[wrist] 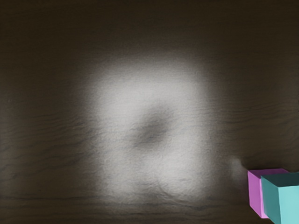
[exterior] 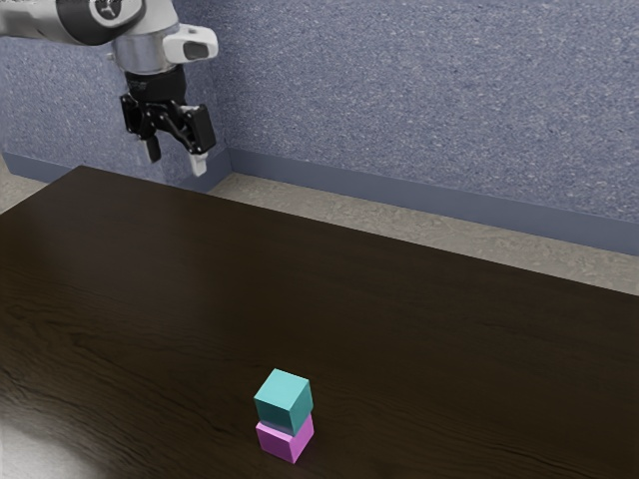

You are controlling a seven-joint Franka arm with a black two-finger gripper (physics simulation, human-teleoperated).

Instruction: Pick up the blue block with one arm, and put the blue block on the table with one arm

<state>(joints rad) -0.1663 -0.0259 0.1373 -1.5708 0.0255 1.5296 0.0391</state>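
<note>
High above the table at the exterior view's upper left, my gripper [exterior: 176, 162] hangs open, its two fingertips apart with nothing between them. The blue block [exterior: 284, 399], teal in colour, rests on top of a pink block [exterior: 287, 439] near the exterior view's bottom edge. It sits slightly turned relative to the pink one. In the wrist view the blue block [wrist: 282, 198] and the pink block [wrist: 256, 193] are partly in sight at the lower right corner, well away from my gripper.
The dark wooden table [exterior: 300, 289] bears the two stacked blocks. A bright reflection [wrist: 149, 93] lies on its surface in the wrist view. Behind the table stands a speckled blue wall [exterior: 429, 100].
</note>
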